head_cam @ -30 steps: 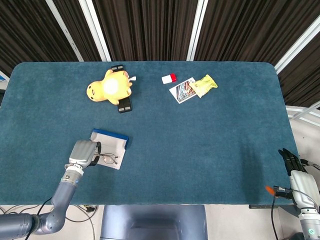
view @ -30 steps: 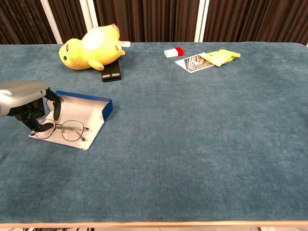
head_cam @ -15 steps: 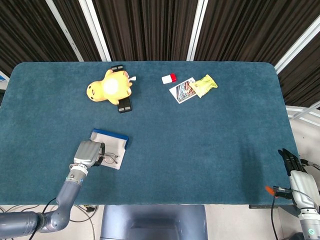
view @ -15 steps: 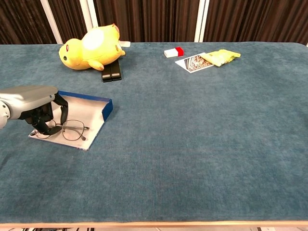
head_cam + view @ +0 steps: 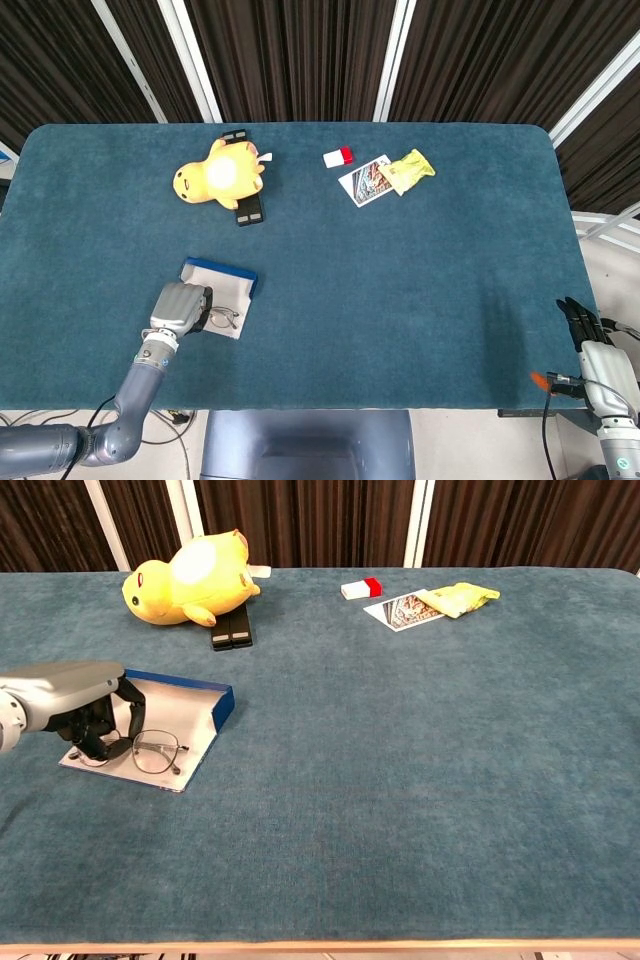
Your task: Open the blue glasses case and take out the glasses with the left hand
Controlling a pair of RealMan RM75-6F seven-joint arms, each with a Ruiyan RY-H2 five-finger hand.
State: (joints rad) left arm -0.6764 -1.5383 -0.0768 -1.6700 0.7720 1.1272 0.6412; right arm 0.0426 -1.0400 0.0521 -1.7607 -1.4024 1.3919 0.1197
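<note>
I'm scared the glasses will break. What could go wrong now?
The left hand has its fingers curled down over one end of the glasses, which lie in the open blue case. The thin wire frame might bend if the fingers squeeze hard. With such a small hold, the glasses could slip out when lifted. The light case might also get dragged along.

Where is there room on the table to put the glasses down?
Bare cloth runs right of the open blue case to the table edge, and along the front. It is crowded at the back: yellow plush, black box, card, yellow packet.
</note>
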